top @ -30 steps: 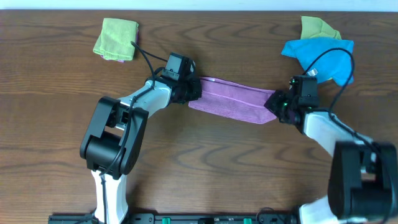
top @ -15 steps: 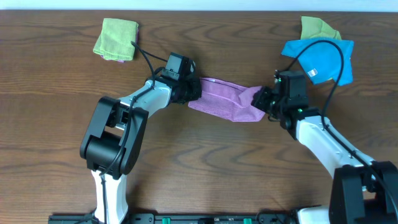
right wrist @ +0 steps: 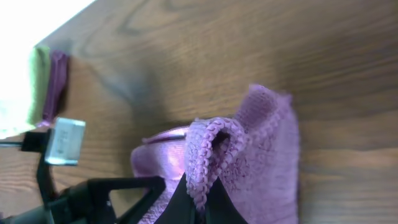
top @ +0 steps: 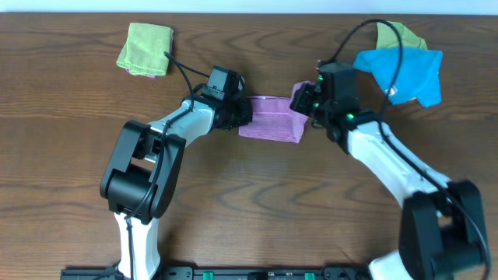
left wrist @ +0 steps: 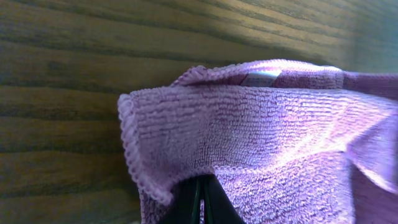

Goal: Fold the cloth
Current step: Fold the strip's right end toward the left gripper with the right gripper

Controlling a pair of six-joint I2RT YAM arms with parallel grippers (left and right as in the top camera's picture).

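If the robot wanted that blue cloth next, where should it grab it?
Probably its lower right corner. The blue cloth lies rumpled, but that corner pokes out fairly flat over bare table, away from the yellow-green cloth that touches its far edge. Coming straight down from above and pinching the corner's edge should lift the blue cloth alone.

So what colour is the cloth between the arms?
Purple; the cloth shows best in the left wrist view.
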